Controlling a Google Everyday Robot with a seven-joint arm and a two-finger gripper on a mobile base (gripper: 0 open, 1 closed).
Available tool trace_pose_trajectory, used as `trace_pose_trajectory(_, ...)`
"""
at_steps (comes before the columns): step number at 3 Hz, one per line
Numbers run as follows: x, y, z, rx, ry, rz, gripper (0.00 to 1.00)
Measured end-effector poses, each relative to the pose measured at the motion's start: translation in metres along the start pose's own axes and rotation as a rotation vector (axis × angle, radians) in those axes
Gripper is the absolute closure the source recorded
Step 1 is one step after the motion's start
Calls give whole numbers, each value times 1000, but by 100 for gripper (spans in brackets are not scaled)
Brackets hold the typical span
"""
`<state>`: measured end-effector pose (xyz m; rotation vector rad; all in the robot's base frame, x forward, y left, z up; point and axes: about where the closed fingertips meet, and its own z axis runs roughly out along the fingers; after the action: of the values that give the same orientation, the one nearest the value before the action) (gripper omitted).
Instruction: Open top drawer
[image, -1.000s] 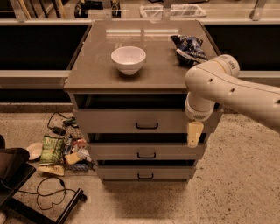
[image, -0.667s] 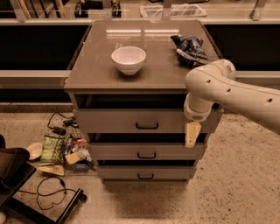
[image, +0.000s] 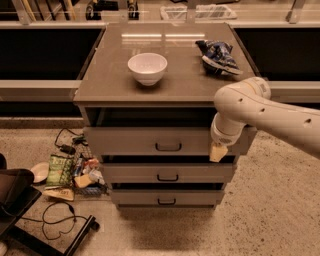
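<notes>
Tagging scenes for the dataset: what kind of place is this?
Likely an office or lab test area: drawer cabinet with white bowl on top, snack packets on floor. Gripper hangs at right front of the top drawer.

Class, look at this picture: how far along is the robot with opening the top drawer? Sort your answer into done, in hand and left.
Done: the top drawer looks partly out, with a dark gap showing above its front. In hand: the claw hangs at the front's right end, away from the black handle. Left: probably pulling further, since little of the inside shows.
</notes>
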<state>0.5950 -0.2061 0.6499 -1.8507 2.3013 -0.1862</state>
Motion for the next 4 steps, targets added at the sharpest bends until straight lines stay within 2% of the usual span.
trace_pose_trajectory(1, 0, 0, -1, 0, 0, 1, 66)
trace_pose_trajectory(2, 0, -1, -7, 0, 0, 1, 94)
trace_pose_trajectory(3, 0, -1, -9, 0, 0, 1, 80)
trace_pose_trajectory(4, 0, -2, -9, 0, 0, 1, 49)
